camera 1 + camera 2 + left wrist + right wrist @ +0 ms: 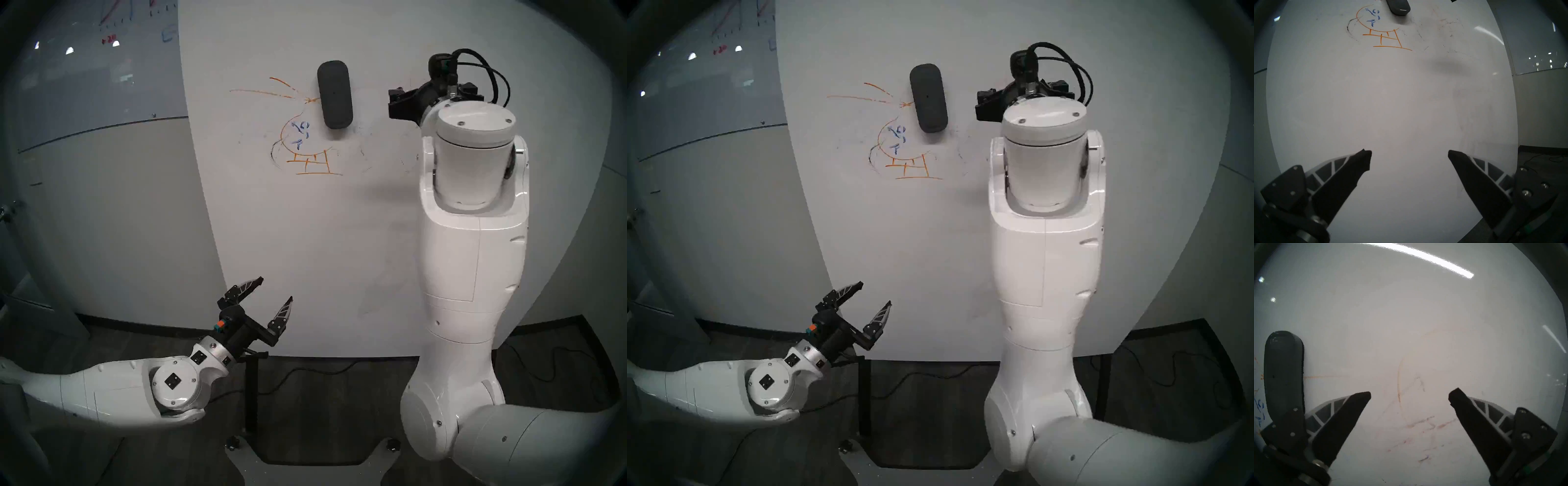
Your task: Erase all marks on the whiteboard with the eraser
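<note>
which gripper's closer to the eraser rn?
Right. The right gripper is open beside the eraser, just off its right side at about the same height on the whiteboard. The left gripper hangs open far below it.

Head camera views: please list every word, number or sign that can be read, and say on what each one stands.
"+20", in red, blurred and only roughly readable: on the grey glass board, beside graph lines.
Small blue marks on the whiteboard: a scribbled figure, not letters.
Orange drawing: lines only, no text.
Eraser: a tiny dot, no label readable.
Arms and grippers: no readable text.
</note>
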{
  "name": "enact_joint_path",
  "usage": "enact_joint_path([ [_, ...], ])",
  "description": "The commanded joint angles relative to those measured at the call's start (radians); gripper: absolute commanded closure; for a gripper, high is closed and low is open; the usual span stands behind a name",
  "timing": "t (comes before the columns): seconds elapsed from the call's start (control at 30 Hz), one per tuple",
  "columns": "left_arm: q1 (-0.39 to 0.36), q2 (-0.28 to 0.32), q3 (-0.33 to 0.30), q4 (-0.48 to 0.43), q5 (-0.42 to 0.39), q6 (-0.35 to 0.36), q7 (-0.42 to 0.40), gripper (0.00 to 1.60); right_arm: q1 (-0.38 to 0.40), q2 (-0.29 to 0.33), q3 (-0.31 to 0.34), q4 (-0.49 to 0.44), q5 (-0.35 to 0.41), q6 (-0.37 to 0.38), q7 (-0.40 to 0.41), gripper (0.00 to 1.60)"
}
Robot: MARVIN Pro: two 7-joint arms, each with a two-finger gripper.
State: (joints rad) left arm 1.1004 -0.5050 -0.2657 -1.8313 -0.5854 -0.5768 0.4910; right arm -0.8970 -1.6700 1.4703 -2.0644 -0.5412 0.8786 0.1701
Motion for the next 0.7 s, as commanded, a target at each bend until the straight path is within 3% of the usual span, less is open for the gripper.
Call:
enact_joint_path([
  [0.0,-0.007,0.002,-0.009,-0.010,-0.002,-0.008,0.002,0.00,0.058,0.066,0.068,-0.011,0.019,-0.009,0.053,0.00],
  [0.33,-0.007,0.002,-0.009,-0.010,-0.002,-0.009,0.002,0.00,0.073,0.153,0.137,0.027,0.029,-0.037,0.133,0.00],
  [0.67,-0.007,0.002,-0.009,-0.010,-0.002,-0.009,0.002,0.00,0.032,0.142,0.176,-0.032,0.033,-0.026,0.140,0.00],
])
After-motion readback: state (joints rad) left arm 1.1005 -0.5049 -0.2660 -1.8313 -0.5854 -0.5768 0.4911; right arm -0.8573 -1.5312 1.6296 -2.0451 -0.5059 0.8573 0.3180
